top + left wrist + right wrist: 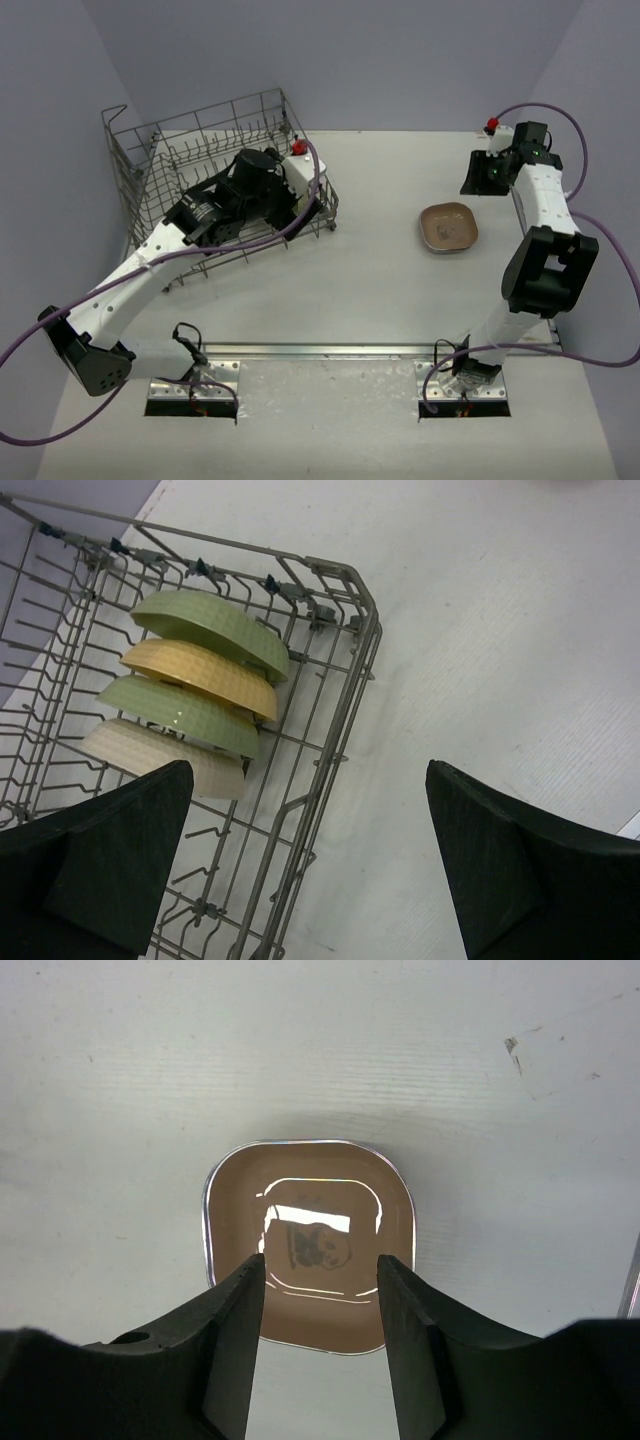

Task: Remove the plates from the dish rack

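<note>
plates (190,695) lie just beyond the left gripper (308,772), whose fingers (120,860) are spread wide with nothing between them. it hangs over the dish rack (370,630), near one corner of the wire rim. past its left finger four of them stand on edge in a close row between the tines: a green plate (210,630) farthest off, then a yellow plate (200,675), a second green one (180,715), and a cream plate (160,755) nearest, its lower edge hidden behind the finger. in the top view the left arm reaches from its base into the rack, which stands at the far left of the table (380,290).

the right gripper (320,1260) has its jaws partly apart and pinches nothing. below it a brown plate (310,1190) lies flat and face up on the table, a small print in its middle and a pale line round its rim. in the wrist view the fingertips overlap its near edge; whether they touch it i cannot tell. from above, this plate lies on the right half of the table, well apart from the rack.
</note>
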You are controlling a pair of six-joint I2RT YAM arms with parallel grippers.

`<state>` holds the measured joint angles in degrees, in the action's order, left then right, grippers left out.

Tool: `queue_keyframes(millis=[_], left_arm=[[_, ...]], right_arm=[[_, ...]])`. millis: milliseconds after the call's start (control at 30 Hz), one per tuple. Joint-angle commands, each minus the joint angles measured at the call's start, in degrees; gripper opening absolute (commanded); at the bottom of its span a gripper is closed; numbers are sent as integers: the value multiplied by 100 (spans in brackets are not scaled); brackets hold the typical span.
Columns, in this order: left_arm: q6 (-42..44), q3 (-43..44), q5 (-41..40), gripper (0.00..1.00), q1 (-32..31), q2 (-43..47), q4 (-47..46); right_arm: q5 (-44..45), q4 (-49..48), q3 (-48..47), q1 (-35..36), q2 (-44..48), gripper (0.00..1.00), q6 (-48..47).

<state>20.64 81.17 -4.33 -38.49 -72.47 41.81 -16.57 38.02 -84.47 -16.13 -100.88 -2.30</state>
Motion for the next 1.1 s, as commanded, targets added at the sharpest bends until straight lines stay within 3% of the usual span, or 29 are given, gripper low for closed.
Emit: queue_keyframes(millis=[0, 100, 233, 367, 700, 1067], left_arm=[[-794, 420, 161, 100, 689, -14, -207], [-1574, 545, 886, 97, 1776, -300, -28], [-2653, 127, 2649, 94, 3477, -435, -246], [-3259, -534, 3564, 90, 4306, -479, -779], [-4585, -1673, 4582, 70, 4781, -1234, -2861], [-5307, -1744, 4633, 60, 4772, -2066, -3992]], right_arm=[[147, 232, -216, 67, 205, 49, -167], [-201, 100, 78, 75, 625, 52, -145], [-528, -391, 829, 368, 1431, 74, -132], [-462, -610, 1331, 783, 2224, 97, -170], [-777, -387, 1802, 910, 2907, 99, 192], [-840, -288, 1842, 909, 2853, 99, 289]])
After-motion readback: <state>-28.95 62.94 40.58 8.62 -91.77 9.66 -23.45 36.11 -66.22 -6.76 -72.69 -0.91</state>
